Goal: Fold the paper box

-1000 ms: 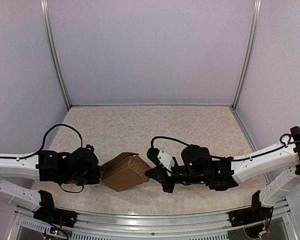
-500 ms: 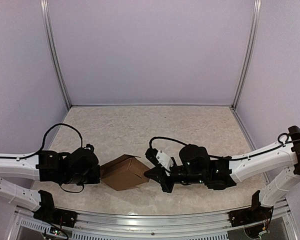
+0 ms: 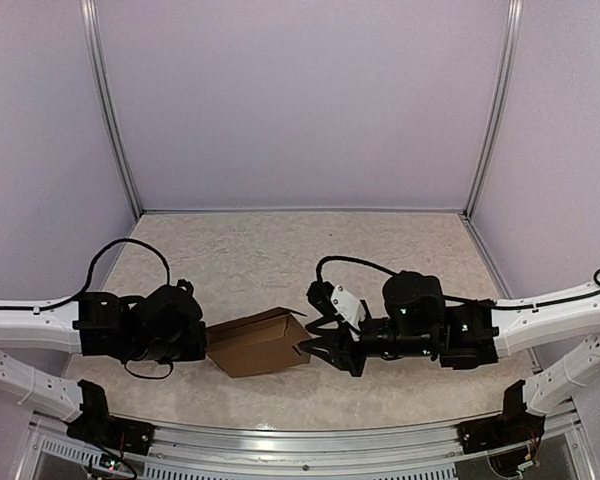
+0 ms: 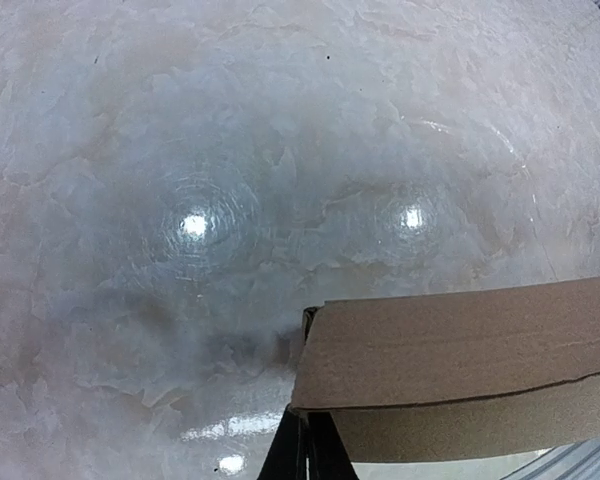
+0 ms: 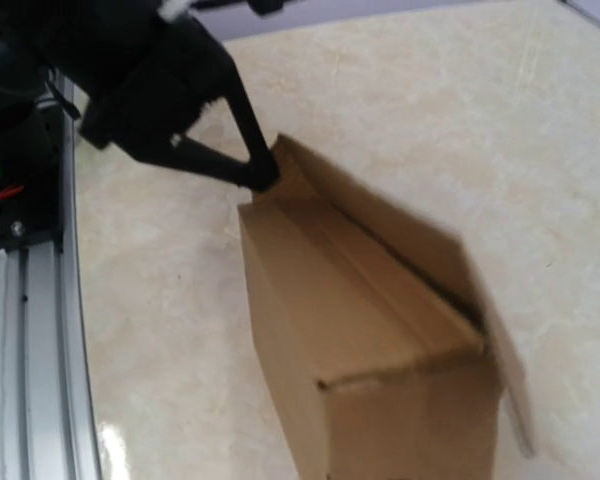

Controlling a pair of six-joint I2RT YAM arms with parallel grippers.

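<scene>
The left gripper (image 5: 261, 174) is clamped tight. Its two thin black fingers (image 4: 318, 452) pinch the left corner of a flap on the single paper box (image 3: 260, 343). The box is plain brown matte cardboard, oblong with creased edges. It lies close to the table's near edge, between the two arms, with one long flap raised along its far side. The right gripper (image 3: 320, 342) sits just beside the box's right end, jaws spread and holding nothing; whether a fingertip touches the cardboard I cannot tell. The table (image 3: 280, 250) is glossy, pale and marbled, and bare surface stretches from the box to the far lilac walls (image 3: 300, 100) and out to both sides. One metal rail (image 3: 300, 432) runs along the near edge.
</scene>
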